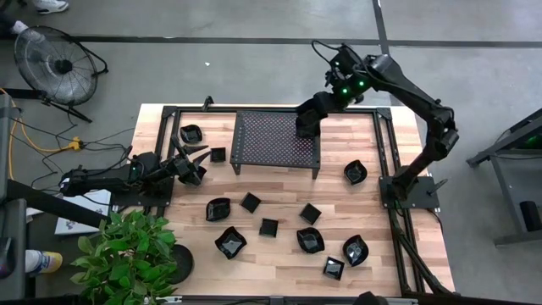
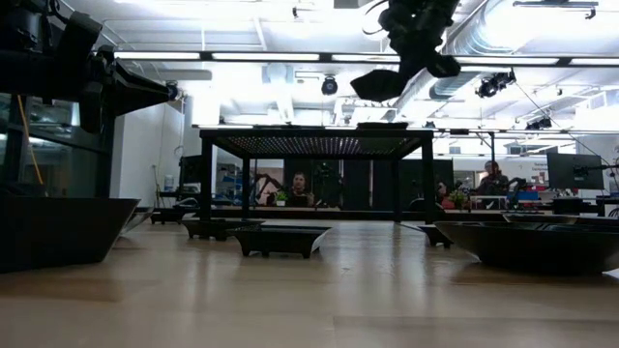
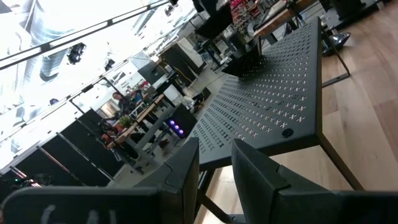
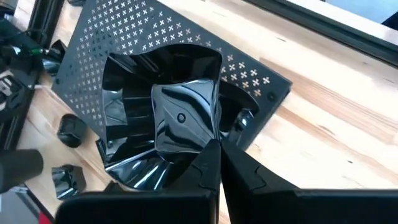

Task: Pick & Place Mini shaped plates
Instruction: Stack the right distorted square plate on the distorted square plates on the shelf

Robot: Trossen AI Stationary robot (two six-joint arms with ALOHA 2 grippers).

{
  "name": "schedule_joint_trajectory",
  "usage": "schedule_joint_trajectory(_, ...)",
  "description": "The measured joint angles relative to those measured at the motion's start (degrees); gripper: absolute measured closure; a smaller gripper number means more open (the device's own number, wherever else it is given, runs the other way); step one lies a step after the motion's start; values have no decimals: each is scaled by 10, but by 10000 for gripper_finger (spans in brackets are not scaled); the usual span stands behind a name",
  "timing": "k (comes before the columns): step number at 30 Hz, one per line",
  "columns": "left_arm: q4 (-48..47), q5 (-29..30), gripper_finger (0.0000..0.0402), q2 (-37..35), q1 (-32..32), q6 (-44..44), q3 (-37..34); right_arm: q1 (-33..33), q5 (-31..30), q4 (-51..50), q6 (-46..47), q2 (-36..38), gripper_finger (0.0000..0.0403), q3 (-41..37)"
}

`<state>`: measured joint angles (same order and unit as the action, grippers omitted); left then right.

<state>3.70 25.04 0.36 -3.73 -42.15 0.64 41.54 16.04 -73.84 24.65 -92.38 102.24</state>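
Nearest the front edge of the table [image 1: 279,284], about ten mini shaped plates [image 1: 311,240] lay loosely scattered with bare wood between them. Beyond them stood the mesh rack [image 1: 275,140], its top bare on the left. The right gripper [image 1: 306,124] hung over the rack's right rear corner, fingers pinched shut on a glossy plate [image 4: 163,134]; only its wrist view showed that grip plainly. The left gripper [image 1: 196,161] waited by the left edge, fingers slightly parted and holding nothing. The low and left wrist views showed people seated behind.
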Motion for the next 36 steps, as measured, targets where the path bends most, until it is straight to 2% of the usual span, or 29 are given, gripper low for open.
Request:
schedule_joint_trajectory(6,0,0,309,0,0,0,0,-9,-20,-21,-26,3,403,0)
schedule_joint_trajectory(20,0,0,309,0,0,0,0,-78,-14,-18,-116,3,403,0)
schedule_joint_trajectory(27,0,0,309,0,0,0,0,-75,-4,-20,-152,3,403,0)
schedule_joint_trajectory(32,0,0,309,0,0,0,0,-75,-9,-15,-129,3,403,-3)
schedule_joint_trajectory(36,0,0,309,0,0,0,0,-69,-1,25,-82,11,403,-56)
